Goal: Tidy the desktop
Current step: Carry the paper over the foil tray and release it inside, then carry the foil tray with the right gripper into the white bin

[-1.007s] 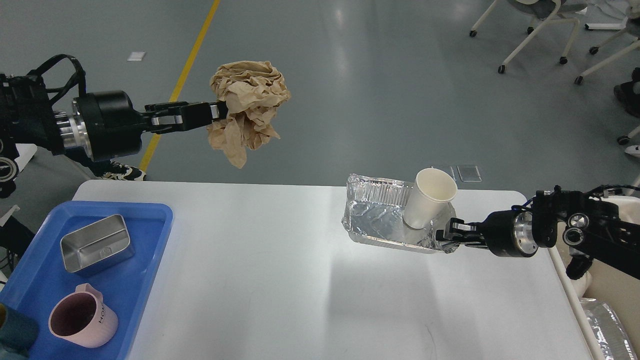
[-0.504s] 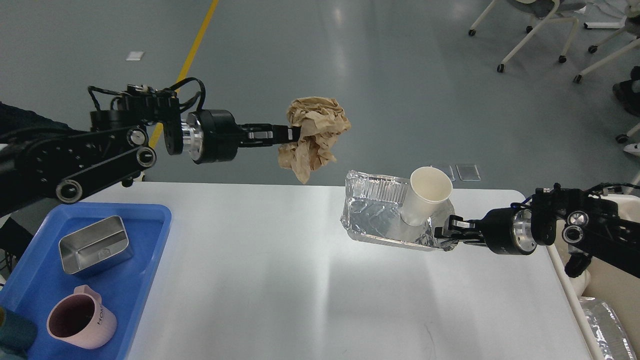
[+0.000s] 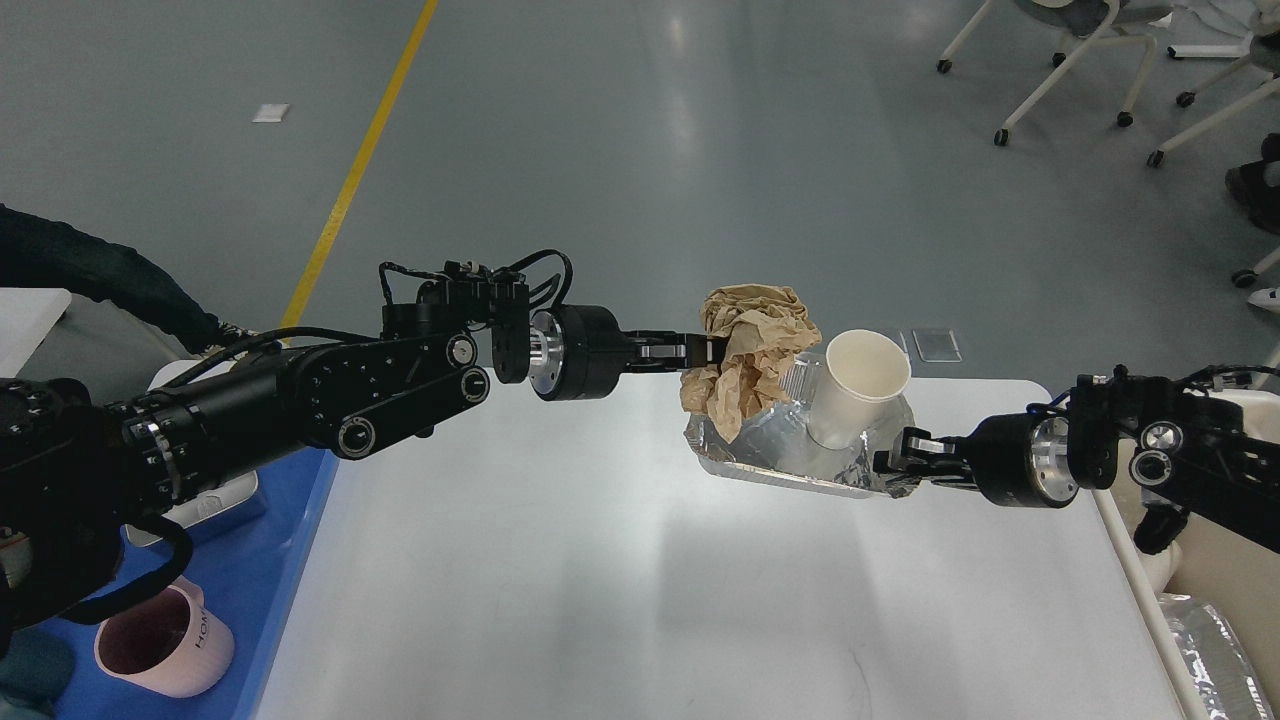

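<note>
Left gripper (image 3: 712, 352): we pinch the crumpled brown paper (image 3: 748, 345), which hangs at our fingertips above the far-left part of the foil tray (image 3: 775, 445).
Right gripper (image 3: 893, 467): we clamp the foil tray's right rim; the tray extends leftward from our fingertips.
Paper cup (image 3: 855, 390): tilted inside the tray, just left of our right gripper.
Desktop (image 3: 620, 570): beneath both our grippers.
Blue tray (image 3: 270, 560): well left of our left gripper, with a pink cup (image 3: 165, 650).

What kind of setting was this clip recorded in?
Probably a lab or open workshop hall, not a home: a bare grey floor with a yellow line painted on it, wheeled chairs pushed aside at the back, and a plain white desktop set up as a test bench.
</note>
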Robot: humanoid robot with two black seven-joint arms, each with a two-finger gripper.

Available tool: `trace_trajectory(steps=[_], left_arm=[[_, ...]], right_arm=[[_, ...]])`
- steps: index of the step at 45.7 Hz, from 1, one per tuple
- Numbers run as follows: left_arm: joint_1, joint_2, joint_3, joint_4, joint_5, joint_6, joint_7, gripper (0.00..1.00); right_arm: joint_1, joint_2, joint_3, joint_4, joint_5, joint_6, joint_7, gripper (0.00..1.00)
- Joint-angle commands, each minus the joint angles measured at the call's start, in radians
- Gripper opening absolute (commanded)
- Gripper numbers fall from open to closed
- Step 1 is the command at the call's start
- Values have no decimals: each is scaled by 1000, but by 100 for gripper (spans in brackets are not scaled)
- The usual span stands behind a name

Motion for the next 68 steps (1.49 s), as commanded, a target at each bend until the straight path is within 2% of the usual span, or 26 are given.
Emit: trace_trajectory(steps=[1, 5, 6, 8, 19, 23, 33, 40, 50, 58, 63, 68], left_arm=[[23, -4, -3, 8, -3, 2, 3, 46], [24, -5, -9, 10, -15, 1, 10, 85], [26, -5, -10, 10, -15, 1, 11, 92], [34, -12, -12, 10, -15, 1, 10, 97], [61, -13, -23, 3, -18, -1, 7, 97], [66, -13, -75, 3, -32, -2, 3, 97], [158, 44, -351, 7, -210, -13, 4, 97], [259, 85, -542, 8, -364, 5, 6, 97], [470, 84, -926, 7, -676, 24, 6, 97], [627, 59, -1135, 7, -770, -10, 3, 97], [716, -10, -1244, 10, -819, -136, 1, 97], [739, -36, -1320, 43, -860, -114, 0, 97]], right_arm=[[-6, 0, 14, 1, 1, 0, 1, 0], [-6, 3, 15, 0, 1, -2, 1, 0], [-6, 3, 17, 0, 1, 0, 1, 0], [-6, 3, 21, 0, 1, 0, -1, 0], [-12, 4, 32, -2, 2, 0, 1, 0], [-26, 4, 50, -3, 12, -2, 1, 0], [-104, -2, 164, -14, 51, -11, 16, 0], [-181, -19, 250, -15, 64, -58, 16, 0], [-247, -100, 317, -26, 177, -96, 16, 0], [-316, -163, 322, -60, 289, -209, 22, 0], [-368, -178, 322, -114, 380, -262, 56, 0], [-419, -177, 322, -201, 461, -301, 77, 0]])
